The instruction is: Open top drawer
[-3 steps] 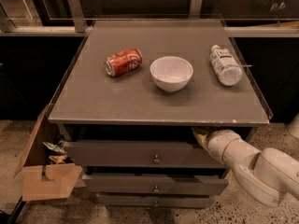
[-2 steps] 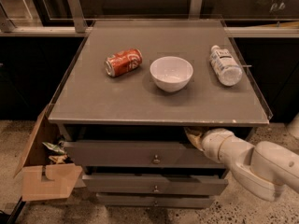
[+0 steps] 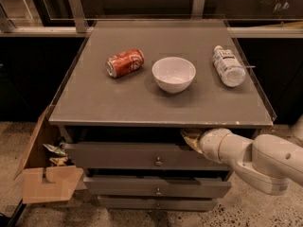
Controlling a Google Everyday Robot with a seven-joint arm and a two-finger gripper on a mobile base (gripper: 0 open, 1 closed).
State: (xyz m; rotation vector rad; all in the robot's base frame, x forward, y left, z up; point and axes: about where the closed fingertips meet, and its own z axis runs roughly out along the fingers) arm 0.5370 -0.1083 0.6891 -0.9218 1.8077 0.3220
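The top drawer point(image 3: 118, 156) is the uppermost grey front under the tabletop, with a small round metal knob point(image 3: 158, 161) at its centre. It stands out a little from the cabinet, with a dark gap above its front. My gripper point(image 3: 188, 138) reaches in from the right on a white arm point(image 3: 255, 160). Its tip sits in that gap, just under the table's front edge and above the drawer front, right of the knob.
Two lower grey drawer fronts point(image 3: 156, 187) point(image 3: 156, 203) sit beneath. On the grey tabletop point(image 3: 118, 98) lie a red can point(image 3: 125, 63), a white bowl point(image 3: 173, 74) and a clear bottle point(image 3: 227, 66). An open cardboard box point(image 3: 45, 183) stands at the left.
My gripper has slid left along the gap above the top drawer front, closer to the knob. The things on the tabletop have not moved.
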